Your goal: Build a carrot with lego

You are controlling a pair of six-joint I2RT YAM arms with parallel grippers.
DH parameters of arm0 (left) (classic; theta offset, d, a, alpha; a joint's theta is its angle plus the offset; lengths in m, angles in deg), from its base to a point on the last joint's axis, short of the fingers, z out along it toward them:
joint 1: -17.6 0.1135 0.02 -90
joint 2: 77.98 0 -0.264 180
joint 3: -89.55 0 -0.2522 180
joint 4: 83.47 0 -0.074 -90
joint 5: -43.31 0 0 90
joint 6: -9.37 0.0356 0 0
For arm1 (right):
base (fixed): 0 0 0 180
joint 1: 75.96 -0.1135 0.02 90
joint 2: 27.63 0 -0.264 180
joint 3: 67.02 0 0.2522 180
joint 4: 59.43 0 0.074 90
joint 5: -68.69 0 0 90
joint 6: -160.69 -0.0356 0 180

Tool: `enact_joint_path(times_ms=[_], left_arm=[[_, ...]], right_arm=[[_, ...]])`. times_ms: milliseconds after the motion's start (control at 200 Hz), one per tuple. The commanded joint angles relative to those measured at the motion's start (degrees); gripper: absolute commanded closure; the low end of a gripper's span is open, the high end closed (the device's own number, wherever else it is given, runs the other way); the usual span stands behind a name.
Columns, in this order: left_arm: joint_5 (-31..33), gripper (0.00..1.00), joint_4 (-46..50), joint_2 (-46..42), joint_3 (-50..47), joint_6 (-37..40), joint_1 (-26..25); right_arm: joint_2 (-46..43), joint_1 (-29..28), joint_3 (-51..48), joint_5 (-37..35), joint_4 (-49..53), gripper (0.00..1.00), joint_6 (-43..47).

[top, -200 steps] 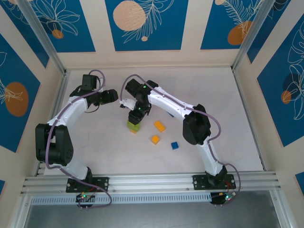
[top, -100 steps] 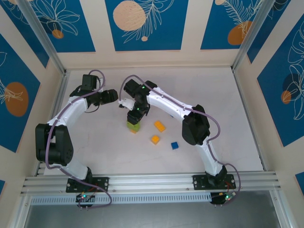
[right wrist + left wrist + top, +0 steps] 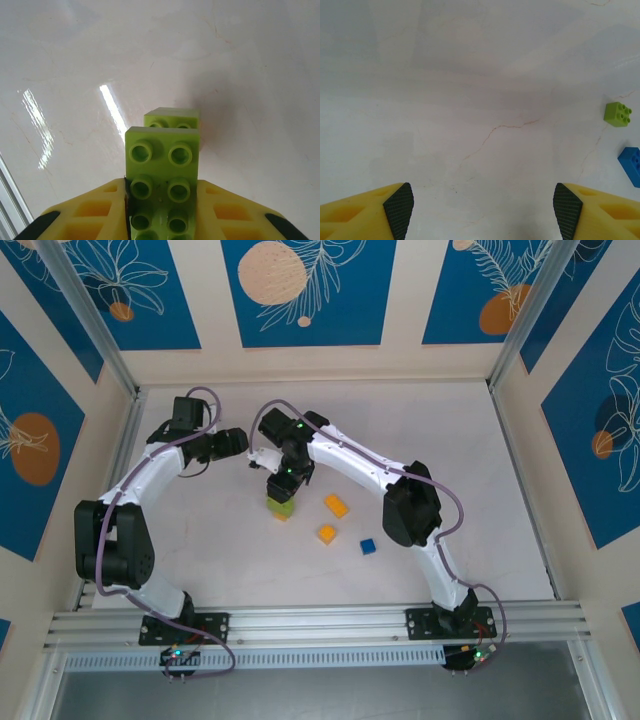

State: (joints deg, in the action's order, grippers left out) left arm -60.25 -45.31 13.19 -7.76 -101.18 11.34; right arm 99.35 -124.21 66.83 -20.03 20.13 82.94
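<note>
Over the white table (image 3: 240,550) the right gripper (image 3: 162,202), arm bent, clamps one lime brick (image 3: 161,155), the left gripper (image 3: 482,210) is released; two orange bricks (image 3: 336,505), two blue bricks, one lime brick lie loose.

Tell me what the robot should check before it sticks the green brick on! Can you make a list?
1. Right hand gripping the held green brick: ok, shut on it.
2. Held green brick lined up with the green brick ahead: cannot tell, where they meet is hidden.
3. Left hand out of the way: ok, open, empty and off to the side.
4. Nearest orange brick clear of the right hand: ok, it lies apart.
5. Blue bricks clear of the right hand: ok, farther off.
</note>
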Motion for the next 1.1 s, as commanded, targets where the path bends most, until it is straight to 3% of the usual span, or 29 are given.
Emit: enact_joint_path(times_ms=[0, 485, 800, 1095], left_arm=[[-1.47, 0.23, -0.58, -0.76, -0.26, -0.27, 1.07], [-1.55, 0.23, -0.70, -0.82, -0.34, -0.36, 1.08], [-1.38, 0.23, -0.69, -0.74, -0.46, -0.28, 1.08], [-1.38, 0.24, -0.87, -0.74, -0.54, -0.33, 1.08]], right_arm=[[0.29, -0.34, -2.04, -0.31, 3.11, 0.69, 1.37], [-0.32, -1.68, -7.48, -0.24, 2.11, 0.69, 2.07], [2.18, -1.23, -3.35, 0.87, 1.09, 0.69, -3.52], [3.10, -2.99, -3.61, -2.96, 2.84, 0.69, -0.39]])
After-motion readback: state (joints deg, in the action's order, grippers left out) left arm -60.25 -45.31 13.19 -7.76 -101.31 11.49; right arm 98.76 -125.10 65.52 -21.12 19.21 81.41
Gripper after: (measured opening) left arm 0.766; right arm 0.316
